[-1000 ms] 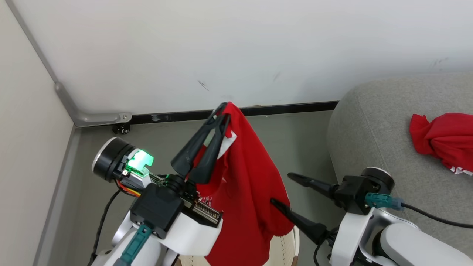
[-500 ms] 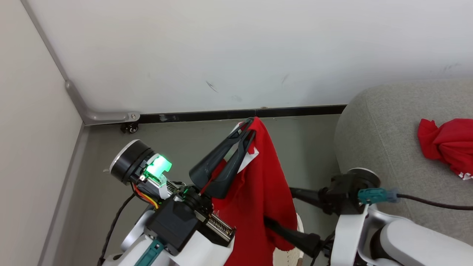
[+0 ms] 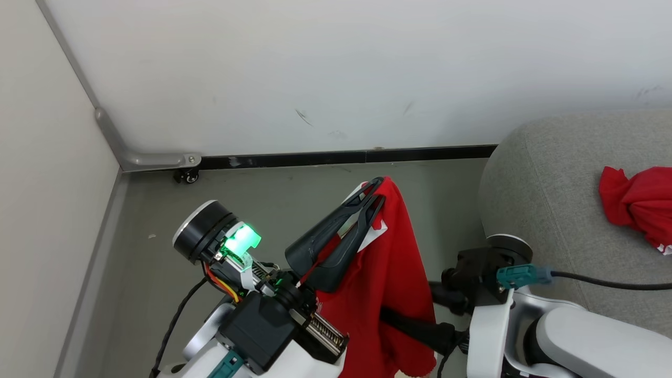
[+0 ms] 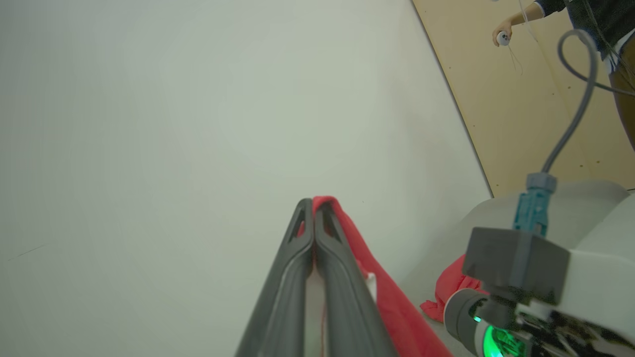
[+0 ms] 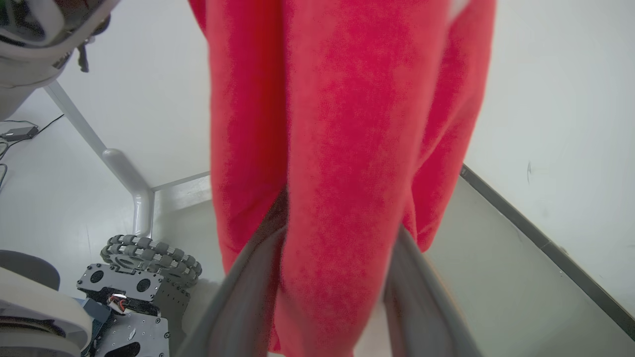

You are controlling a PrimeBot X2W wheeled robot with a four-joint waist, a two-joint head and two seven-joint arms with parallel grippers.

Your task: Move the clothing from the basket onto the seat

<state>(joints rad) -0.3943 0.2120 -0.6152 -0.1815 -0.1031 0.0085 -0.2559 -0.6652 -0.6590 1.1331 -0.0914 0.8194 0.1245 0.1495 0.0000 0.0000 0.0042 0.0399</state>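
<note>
The left pincer [image 3: 375, 191] is clamped shut on the top edge of a red garment [image 3: 388, 283] and holds it up in the air above the floor [image 3: 294, 199], near the wall [image 3: 336, 73]. The cloth hangs down loosely, with a bit of white trim by the fingertips. The right pincer [image 5: 342, 223] is spread wide, one finger on each side of the hanging cloth, not closed on it. A second garment [image 3: 638, 202] lies crumpled on the seat [image 3: 546, 178], well apart to the right.
</note>
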